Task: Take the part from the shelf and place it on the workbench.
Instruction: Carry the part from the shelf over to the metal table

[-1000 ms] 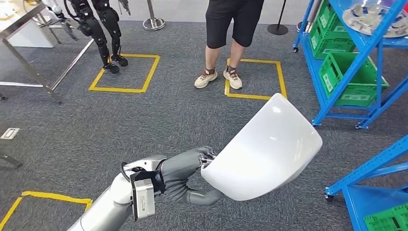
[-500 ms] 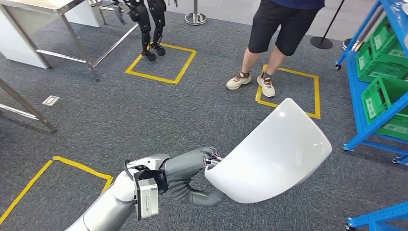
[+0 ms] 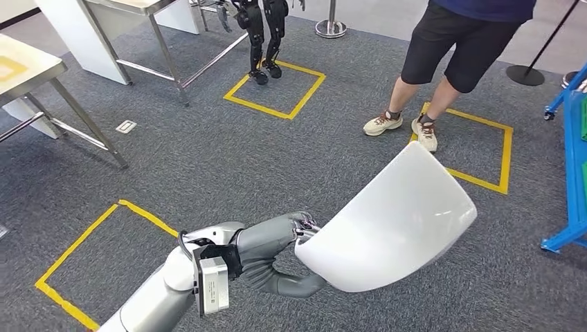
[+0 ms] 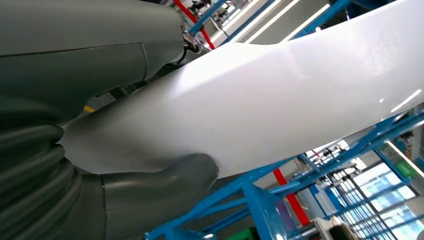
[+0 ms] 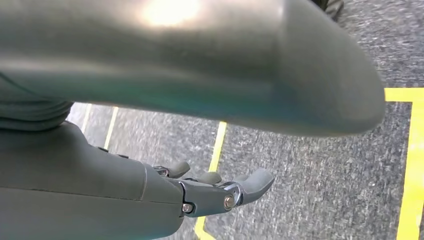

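A large white curved shell part (image 3: 394,221) hangs in front of me above the grey carpet. My left hand (image 3: 291,249) grips it at its lower left edge, fingers over the rim and thumb underneath. In the left wrist view the part (image 4: 280,100) spans the picture, with the thick grey thumb (image 4: 165,187) pressed against its underside. In the right wrist view my right hand (image 5: 215,192) hangs above the carpet with its fingers stretched out and nothing in them. A light-topped workbench (image 3: 21,66) stands at the far left.
A second metal-legged table (image 3: 131,5) stands at the back left. A person (image 3: 457,62) in black shorts stands ahead on the right by a yellow floor square. Another robot's dark legs (image 3: 263,34) stand at the back. A blue shelf frame (image 3: 574,138) is at the right edge.
The camera has turned left: the blue shelves slid out to the right and the tables came in at left. My left hand and the white part keep their place in the picture.
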`<state>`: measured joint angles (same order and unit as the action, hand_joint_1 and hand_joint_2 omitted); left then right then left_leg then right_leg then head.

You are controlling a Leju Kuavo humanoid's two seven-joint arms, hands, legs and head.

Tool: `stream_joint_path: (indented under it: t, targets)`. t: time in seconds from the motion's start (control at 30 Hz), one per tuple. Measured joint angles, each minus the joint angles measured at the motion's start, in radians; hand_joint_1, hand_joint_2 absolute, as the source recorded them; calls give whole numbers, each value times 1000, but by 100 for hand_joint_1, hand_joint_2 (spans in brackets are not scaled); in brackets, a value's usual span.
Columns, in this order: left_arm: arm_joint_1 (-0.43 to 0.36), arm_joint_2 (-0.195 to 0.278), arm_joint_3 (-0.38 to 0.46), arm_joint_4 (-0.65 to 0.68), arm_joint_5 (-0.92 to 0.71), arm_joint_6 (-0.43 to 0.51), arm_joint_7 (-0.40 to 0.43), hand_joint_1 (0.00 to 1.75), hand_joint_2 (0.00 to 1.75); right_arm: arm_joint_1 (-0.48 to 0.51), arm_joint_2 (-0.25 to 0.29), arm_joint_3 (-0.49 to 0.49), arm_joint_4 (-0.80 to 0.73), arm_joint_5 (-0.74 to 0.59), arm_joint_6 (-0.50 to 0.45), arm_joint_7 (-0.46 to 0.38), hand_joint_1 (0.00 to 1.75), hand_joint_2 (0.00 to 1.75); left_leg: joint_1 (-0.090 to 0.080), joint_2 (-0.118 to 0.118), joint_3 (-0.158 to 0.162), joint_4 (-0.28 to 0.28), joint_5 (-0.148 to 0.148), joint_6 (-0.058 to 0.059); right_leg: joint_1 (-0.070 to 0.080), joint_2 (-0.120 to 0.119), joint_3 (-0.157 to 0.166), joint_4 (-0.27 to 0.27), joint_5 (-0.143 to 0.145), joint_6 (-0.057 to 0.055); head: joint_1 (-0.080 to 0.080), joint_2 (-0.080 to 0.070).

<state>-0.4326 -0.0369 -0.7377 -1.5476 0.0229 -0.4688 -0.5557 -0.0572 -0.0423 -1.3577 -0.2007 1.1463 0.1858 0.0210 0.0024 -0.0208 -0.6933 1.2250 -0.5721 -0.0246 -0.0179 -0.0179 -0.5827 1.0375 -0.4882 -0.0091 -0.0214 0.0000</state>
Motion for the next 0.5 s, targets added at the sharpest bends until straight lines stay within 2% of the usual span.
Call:
stream_joint_path:
  t: [0.03,0.07,0.1,0.13,0.17,0.23,0.27,0.3,0.33,0.37,0.4,0.43,0.47,0.5]
  targets:
    - [1,0,-1,1,0,0,0,175,175,3,0,0,0,0,0,0,0,0,0,7,-28,61,-26,-1,2,-15,-1,0,-1,-1,0,0]
    - [1,1,-2,2,0,0,0,175,175,4,0,0,0,0,0,0,0,0,0,10,-42,95,-34,-1,4,-30,-1,0,-1,-2,-1,0]
    - [2,1,-2,3,0,0,0,175,175,4,0,0,0,0,0,0,0,0,0,11,-36,90,-24,1,6,-44,0,0,-2,-3,-1,0]
    - [2,1,-2,4,0,0,0,175,175,3,0,0,0,1,0,0,0,0,-1,18,-8,43,4,5,8,-58,2,1,-3,-3,-1,0]
    - [1,1,-3,4,0,-1,0,175,175,2,0,0,0,3,0,-1,0,0,-4,35,33,-30,38,11,9,-72,5,1,-5,-2,-1,0]
    - [-1,1,-3,4,0,-2,-1,175,175,1,0,0,0,7,1,-2,0,0,-12,77,100,-154,78,27,14,-94,11,1,-9,4,0,0]
    - [-2,1,-3,4,1,-3,-2,175,175,0,0,0,0,10,2,-1,0,0,-16,87,112,-181,83,33,16,-104,13,1,-10,9,1,0]
    - [-2,1,-3,4,2,-4,-4,175,175,-1,0,0,0,11,3,0,0,0,-19,84,111,-186,82,37,16,-115,15,0,-11,15,2,0]
    - [-2,1,-3,4,2,-6,-6,175,175,-2,-1,0,0,12,3,1,0,0,-19,70,109,-189,86,41,15,-125,18,-1,-11,20,2,0]
    - [-1,1,-2,4,2,-8,-7,175,175,-5,-1,0,0,11,3,3,0,0,-17,57,110,-194,90,46,13,-122,21,0,-14,27,2,0]
    - [-1,1,-2,4,2,-12,-9,175,175,-7,-2,0,0,9,3,5,0,0,-14,45,112,-199,95,51,11,-101,19,12,-24,32,3,0]
    - [-1,0,-2,5,2,-15,-10,175,175,-8,-2,0,0,7,3,7,0,0,-9,34,115,-204,100,55,9,-69,8,41,-44,37,5,0]
    - [-1,-4,-2,7,1,-19,-12,175,175,-7,-2,0,0,3,2,11,0,0,-6,22,116,-206,103,58,7,-31,-14,91,-72,42,8,0]
    - [-2,-6,-3,11,1,-23,-12,175,175,-4,-2,0,0,0,1,13,0,0,-5,10,115,-206,105,60,6,-5,-46,155,-104,44,10,0]
